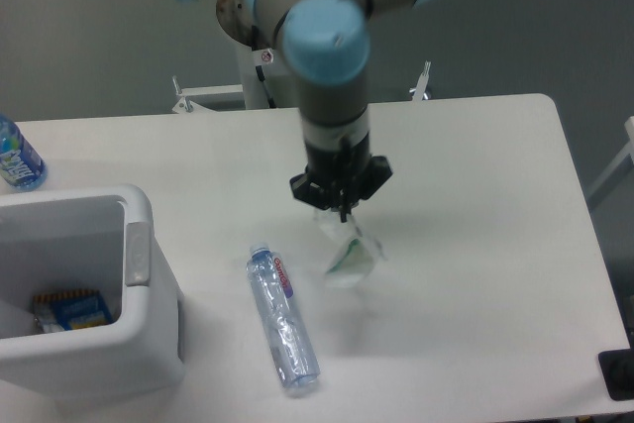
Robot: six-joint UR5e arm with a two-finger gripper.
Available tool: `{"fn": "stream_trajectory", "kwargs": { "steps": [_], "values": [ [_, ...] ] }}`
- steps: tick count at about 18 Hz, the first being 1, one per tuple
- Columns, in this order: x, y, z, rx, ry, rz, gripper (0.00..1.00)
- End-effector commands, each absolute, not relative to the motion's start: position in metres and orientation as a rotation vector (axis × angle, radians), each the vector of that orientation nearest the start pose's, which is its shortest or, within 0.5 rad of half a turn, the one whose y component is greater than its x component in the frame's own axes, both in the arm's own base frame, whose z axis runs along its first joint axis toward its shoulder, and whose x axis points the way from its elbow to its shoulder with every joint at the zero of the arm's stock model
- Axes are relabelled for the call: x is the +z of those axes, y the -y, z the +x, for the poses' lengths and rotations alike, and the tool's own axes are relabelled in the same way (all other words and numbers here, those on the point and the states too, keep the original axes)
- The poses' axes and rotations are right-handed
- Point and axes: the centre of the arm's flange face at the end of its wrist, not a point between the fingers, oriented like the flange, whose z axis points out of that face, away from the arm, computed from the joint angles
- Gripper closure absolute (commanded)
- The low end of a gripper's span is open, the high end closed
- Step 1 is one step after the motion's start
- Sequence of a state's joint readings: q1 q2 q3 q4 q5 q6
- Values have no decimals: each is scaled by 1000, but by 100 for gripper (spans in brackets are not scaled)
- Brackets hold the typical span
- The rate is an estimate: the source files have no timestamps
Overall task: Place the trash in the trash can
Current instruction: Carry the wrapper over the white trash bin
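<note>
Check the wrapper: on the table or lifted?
Lifted. The wrapper hangs from the gripper, whose fingers are pinched on its top edge, with its faint shadow on the table below. The crushed clear bottle lies flat alongside.

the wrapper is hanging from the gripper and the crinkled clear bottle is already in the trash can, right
Not quite. The camera view shows the wrapper hanging from the gripper, but the crinkled clear bottle lies on the table, outside the trash can.
</note>
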State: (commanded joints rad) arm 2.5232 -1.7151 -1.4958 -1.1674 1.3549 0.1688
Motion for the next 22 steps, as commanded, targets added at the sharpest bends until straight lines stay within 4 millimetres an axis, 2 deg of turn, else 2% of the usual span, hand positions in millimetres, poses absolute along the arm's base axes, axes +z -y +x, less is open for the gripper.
{"fn": "stream_trajectory", "kwargs": {
  "steps": [3,6,10,14,22],
  "values": [
    [534,-461,-385,-95,1052,-2413,100],
    [551,-464,-382,-208,1020,-2340,100],
    [569,-470,-360,-336,933,-2281,100],
    [579,-484,-337,-498,833,-2224,100],
    [586,-522,-272,-557,699,-2246,100]
  ]
}}
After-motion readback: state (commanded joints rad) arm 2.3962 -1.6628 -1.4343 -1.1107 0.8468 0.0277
